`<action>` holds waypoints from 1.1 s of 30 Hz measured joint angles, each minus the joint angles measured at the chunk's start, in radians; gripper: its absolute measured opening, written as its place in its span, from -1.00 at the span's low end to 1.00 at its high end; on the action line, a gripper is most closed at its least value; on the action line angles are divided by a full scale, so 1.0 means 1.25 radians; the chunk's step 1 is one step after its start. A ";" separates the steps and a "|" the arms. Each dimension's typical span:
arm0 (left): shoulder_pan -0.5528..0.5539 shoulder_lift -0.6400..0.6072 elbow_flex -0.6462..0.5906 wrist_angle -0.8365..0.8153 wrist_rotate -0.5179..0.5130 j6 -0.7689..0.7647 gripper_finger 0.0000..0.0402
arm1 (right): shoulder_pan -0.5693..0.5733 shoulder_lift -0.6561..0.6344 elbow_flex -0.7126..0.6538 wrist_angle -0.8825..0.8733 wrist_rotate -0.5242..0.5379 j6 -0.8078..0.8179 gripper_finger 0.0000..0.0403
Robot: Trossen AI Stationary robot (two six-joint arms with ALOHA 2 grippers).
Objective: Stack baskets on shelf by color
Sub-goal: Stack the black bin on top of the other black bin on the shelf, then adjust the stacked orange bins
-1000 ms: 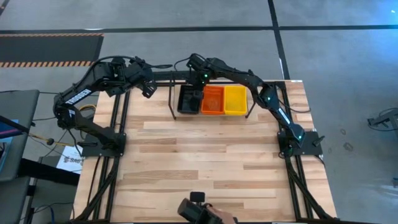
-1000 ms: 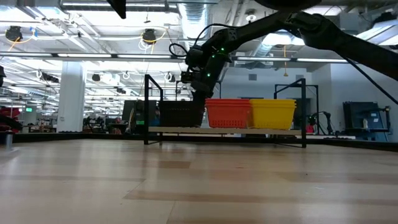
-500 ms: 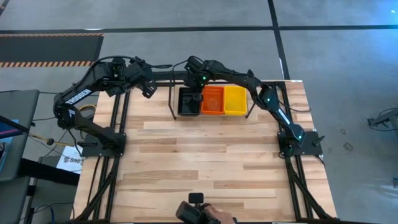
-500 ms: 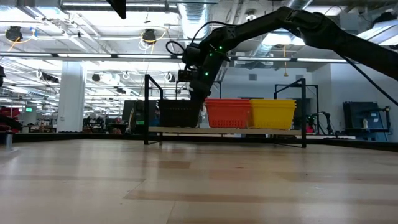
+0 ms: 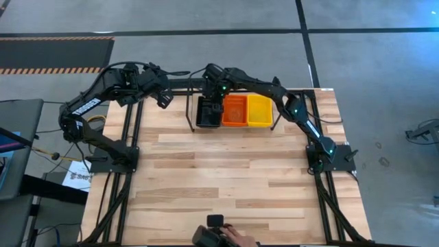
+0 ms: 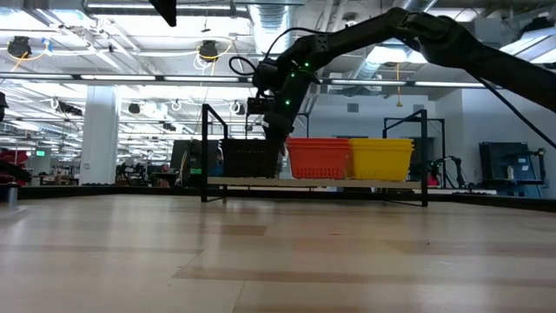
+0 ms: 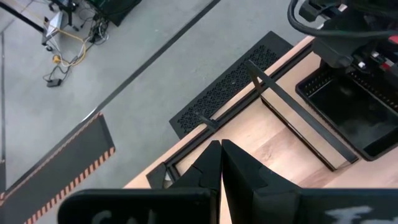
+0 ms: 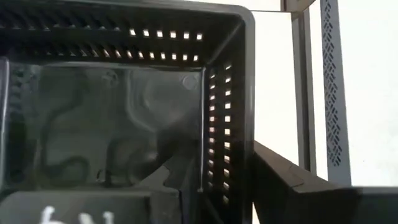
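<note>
Concrete floor [image 5: 357,55] surrounds our pale wood-plank table [image 5: 226,178], which a black tube frame [image 5: 127,171] edges; the low view shows a ceiling of pipes and lights beyond. At the table's far edge stands the shelf [image 6: 314,181], carrying a black basket [image 5: 207,112], a red-orange basket [image 5: 235,110] and a yellow basket [image 5: 259,110] side by side. Our right gripper [image 5: 214,101] straddles the black basket's wall beside the red-orange one, fingers spread. Our left gripper [image 5: 163,99] waits near the shelf's left post, fingers pressed together.

Closed left hand [image 7: 221,163] faces the shelf [image 7: 292,106] holding a black basket [image 7: 349,113] beneath the right hand [image 7: 348,37]
</note>
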 joint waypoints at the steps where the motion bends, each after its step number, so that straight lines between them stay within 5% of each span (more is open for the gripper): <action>1: 0.000 0.000 0.000 0.000 0.000 -0.002 -1.00 | 0.001 0.000 0.000 0.002 0.006 0.000 -0.26; 16: 0.000 0.000 0.000 0.000 0.000 -0.002 -1.00 | 0.008 -0.107 0.001 0.017 0.169 -0.045 0.01; 19: 0.000 0.000 0.000 0.000 0.000 -0.002 -1.00 | 0.027 -0.147 0.001 0.002 0.269 -0.043 -0.02; 24: 0.000 0.000 0.000 0.000 0.000 0.014 -1.00 | 0.049 -0.237 0.000 -0.041 0.387 -0.037 -0.29; 30: 0.000 0.000 0.000 0.000 -0.016 0.038 -1.00 | 0.063 -0.398 0.000 -0.112 0.417 0.045 -0.92; 33: 0.000 0.000 0.000 0.000 -0.024 0.053 -1.00 | 0.063 -0.492 0.000 -0.153 0.417 0.118 -0.92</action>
